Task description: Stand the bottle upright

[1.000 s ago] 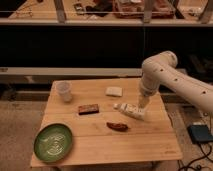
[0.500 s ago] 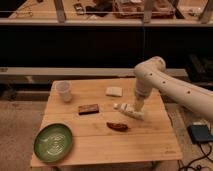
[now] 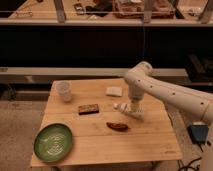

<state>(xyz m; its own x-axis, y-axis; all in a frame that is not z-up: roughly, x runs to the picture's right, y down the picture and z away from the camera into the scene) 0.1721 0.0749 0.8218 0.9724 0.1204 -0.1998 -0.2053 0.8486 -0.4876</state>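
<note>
The wooden desk (image 3: pixel 142 146) carries six items. The bottle (image 3: pixel 121 106), small and white, lies on its side right of the desk centre, with its narrow cap pointing left toward the brown block (image 3: pixel 88 108). Any marking on its side is too small to read. The white arm (image 3: pixel 162 91) reaches in from the right and bends down, placing the end effector (image 3: pixel 133 108) directly over the right-hand part of the bottle. Its fingers stand apart. Whether they touch the bottle cannot be told, and the bottle rests on the desk. A flat white block (image 3: pixel 114 91) lies just behind the bottle, toward the rear edge. A translucent cup (image 3: pixel 63 90) stands upright at the rear left corner. A reddish-brown oblong item (image 3: pixel 117 126) lies in front of the bottle, apart from it. A green plate (image 3: pixel 53 142) with a pale pattern sits at the front left corner. No lettering can be read on any item. A blue object (image 3: pixel 199 132) sits on the floor to the right of the desk.
</note>
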